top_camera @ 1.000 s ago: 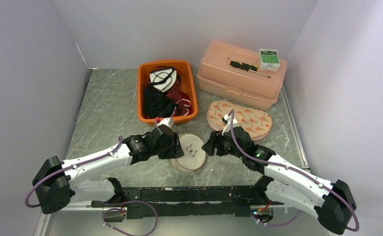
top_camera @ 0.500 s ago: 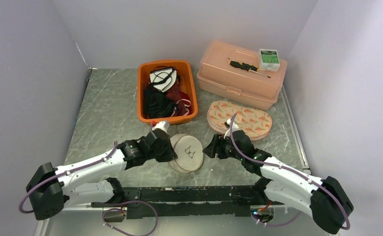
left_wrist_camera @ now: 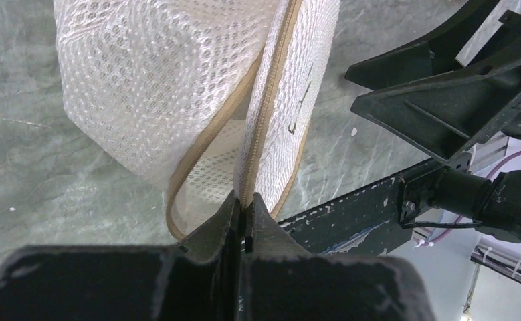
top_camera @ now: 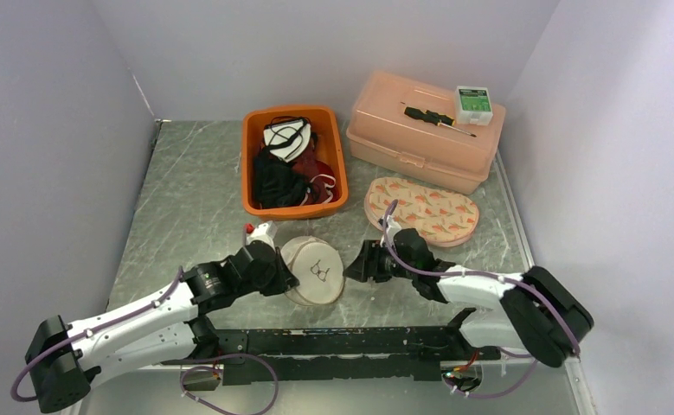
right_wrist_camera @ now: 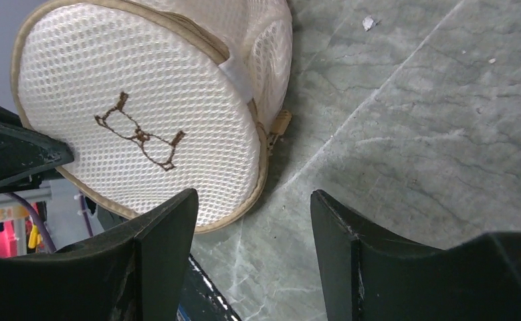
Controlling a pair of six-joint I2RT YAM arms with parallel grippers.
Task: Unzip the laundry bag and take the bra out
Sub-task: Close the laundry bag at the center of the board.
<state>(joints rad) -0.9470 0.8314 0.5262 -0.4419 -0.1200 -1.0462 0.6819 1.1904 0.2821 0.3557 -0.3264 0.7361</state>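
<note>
My left gripper (left_wrist_camera: 245, 207) is closed tight on the zipper seam (left_wrist_camera: 271, 100) of the round mesh laundry bag (left_wrist_camera: 144, 80); the two fingers meet on the cloth tape at the bag's lower rim. I pinch here, I think, to keep the bag tilted up on its edge, so that it does not slide on the table (top_camera: 195, 190) when the zipper is pulled. The embroidered face of the bag is turned toward my right gripper (right_wrist_camera: 252, 200). That one is wide open with nothing between its fingers, and it waits near the bag without touching it. The small zipper pull (right_wrist_camera: 281, 122) hangs at the side of the bag, close to the table, and my right fingers must reach it next. The zipper looks closed. I cannot see the bra, so I judge it is inside the bag. My left arm lies low and folded, its elbow far out to the left, with the wrist turned to the centre. My right arm is folded low, and its forearm points left, toward the bag.
</note>
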